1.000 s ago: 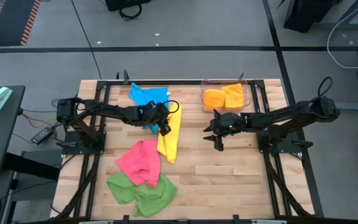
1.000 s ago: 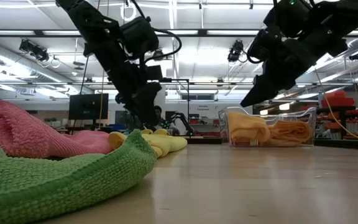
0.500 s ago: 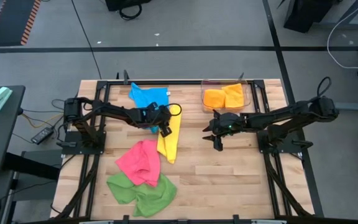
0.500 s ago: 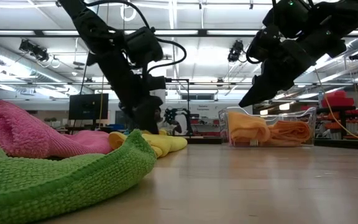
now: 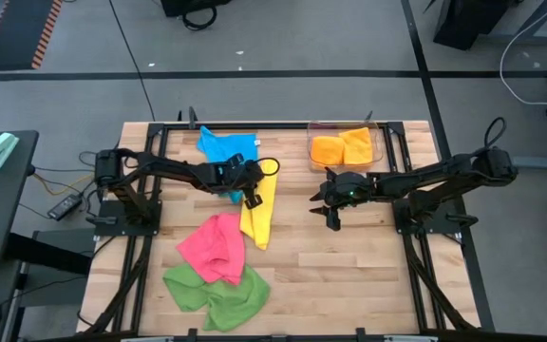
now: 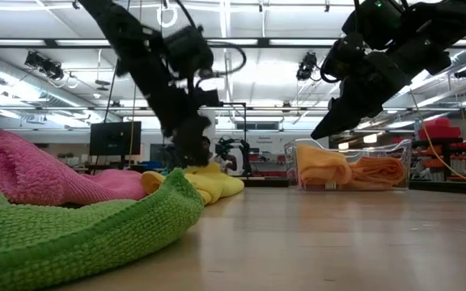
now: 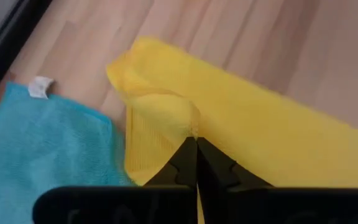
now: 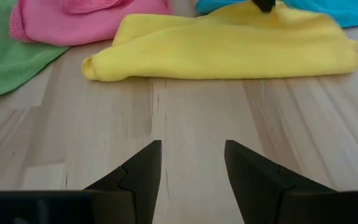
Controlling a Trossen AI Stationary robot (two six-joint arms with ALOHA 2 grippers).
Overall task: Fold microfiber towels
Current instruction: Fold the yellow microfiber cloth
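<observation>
Left claw (image 7: 196, 149) pinching yellow towel (image 7: 260, 137), blue towel (image 7: 42, 155) cropped

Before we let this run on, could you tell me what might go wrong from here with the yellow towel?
1. The left gripper is shut on only a small pinch of the yellow towel, so the cloth could slip out when pulled.
2. The yellow towel touches the blue towel and the pink towel; dragging it may pull them along.
3. The right gripper is open above bare wood, apart from the towel, so the far corner is unheld and the fold may skew.
</observation>
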